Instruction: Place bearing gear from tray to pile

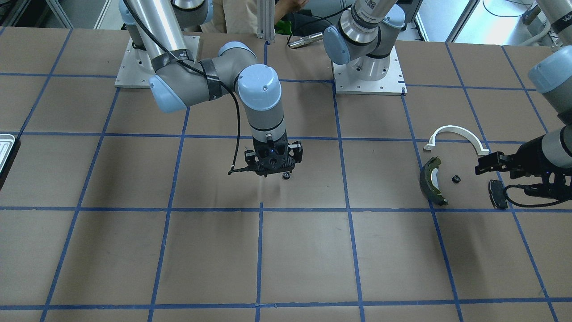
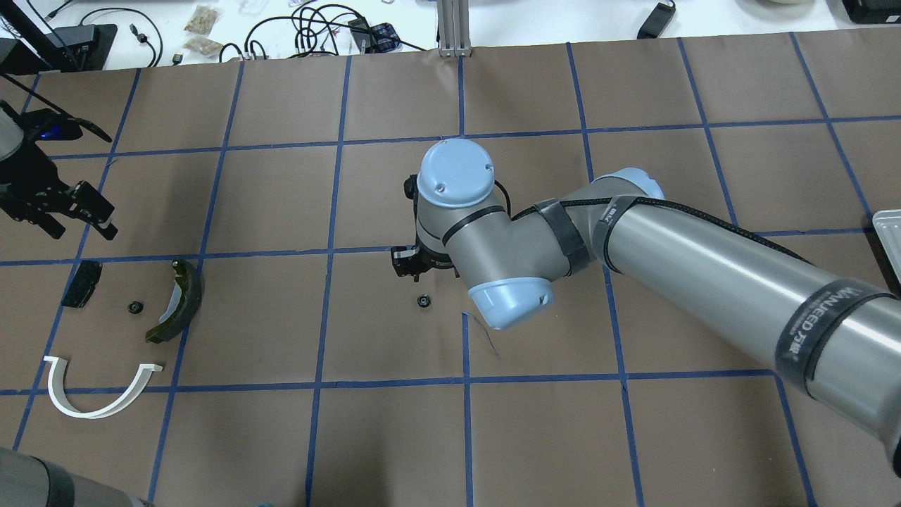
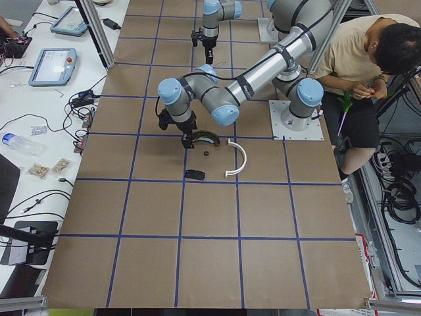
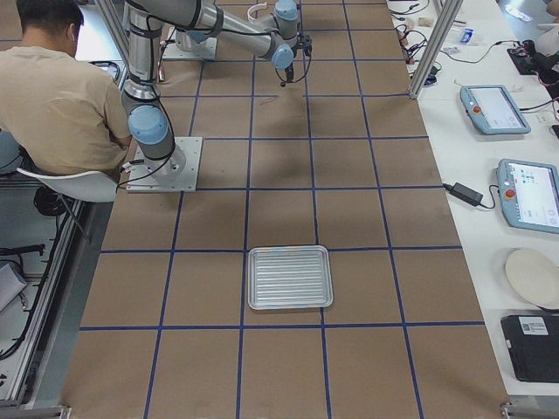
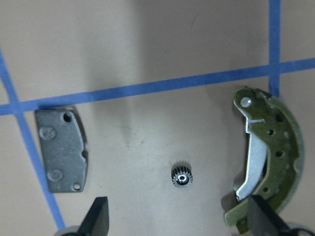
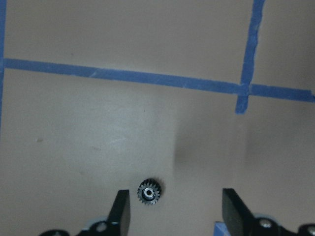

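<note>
The bearing gear (image 6: 149, 191) lies loose on the bench (image 6: 98, 123) beneath the spread right gripper (image 6: 177, 214), close to one finger and well apart from the pile (image 2: 134, 307), over which the left gripper (image 5: 179, 220) hovers, also spread. Lying off-centre, the gear could be nudged or rolled away rather than pinched when the jaws close

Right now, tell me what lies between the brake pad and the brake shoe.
One small toothed gear, touching neither, clearest in the left wrist view.
</note>
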Available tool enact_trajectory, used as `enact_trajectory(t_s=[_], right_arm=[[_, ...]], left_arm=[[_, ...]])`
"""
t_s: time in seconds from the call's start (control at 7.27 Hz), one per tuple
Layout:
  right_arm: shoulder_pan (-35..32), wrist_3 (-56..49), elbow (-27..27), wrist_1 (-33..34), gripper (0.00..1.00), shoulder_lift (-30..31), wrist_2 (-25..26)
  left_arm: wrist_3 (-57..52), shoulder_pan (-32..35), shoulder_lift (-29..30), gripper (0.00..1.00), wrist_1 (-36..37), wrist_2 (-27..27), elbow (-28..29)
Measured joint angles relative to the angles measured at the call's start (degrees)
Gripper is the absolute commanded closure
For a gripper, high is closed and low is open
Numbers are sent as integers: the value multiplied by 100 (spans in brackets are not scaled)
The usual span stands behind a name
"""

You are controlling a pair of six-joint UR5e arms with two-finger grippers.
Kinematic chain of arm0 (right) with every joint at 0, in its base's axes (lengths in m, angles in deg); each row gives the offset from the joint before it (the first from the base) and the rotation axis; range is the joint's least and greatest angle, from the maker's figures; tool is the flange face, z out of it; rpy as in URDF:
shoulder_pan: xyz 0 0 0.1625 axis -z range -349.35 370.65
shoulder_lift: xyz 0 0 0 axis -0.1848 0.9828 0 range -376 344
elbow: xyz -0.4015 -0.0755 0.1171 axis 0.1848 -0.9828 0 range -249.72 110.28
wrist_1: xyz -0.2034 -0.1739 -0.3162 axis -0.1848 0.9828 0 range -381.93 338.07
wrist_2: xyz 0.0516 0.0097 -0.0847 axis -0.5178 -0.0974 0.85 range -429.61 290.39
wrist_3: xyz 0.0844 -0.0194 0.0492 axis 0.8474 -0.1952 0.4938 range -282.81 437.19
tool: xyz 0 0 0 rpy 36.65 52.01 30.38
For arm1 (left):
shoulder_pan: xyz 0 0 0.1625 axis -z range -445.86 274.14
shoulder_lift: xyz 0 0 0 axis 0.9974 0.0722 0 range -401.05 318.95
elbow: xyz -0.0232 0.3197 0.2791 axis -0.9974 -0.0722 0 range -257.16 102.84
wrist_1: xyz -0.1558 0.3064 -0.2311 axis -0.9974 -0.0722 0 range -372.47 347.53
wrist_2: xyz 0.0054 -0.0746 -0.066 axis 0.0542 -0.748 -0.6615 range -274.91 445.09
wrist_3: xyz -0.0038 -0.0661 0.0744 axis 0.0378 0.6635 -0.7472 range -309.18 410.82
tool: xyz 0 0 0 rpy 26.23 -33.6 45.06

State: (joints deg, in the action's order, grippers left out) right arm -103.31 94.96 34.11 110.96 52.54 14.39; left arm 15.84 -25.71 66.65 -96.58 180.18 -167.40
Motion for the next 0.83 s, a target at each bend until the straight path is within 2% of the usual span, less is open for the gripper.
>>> enact_trajectory(t_s=[0.14,0.41,0.69,0.83], right_arm=[[498,-518,-262,-526,0,197,24],[1621,-1837,-996,-2185,0,839,192],[2249,-2282,-1595,-3565,0,1492,479],[2444,-2299,-1729,-3958,0,1732,503]], left_arm=[[286,318,-96,0,-285,-29,157],[964,1052,-310,0,-547,-291,219],[2131,2067,-275,0,-457,-420,211],[2791,2598,-237,0,-298,-446,166]])
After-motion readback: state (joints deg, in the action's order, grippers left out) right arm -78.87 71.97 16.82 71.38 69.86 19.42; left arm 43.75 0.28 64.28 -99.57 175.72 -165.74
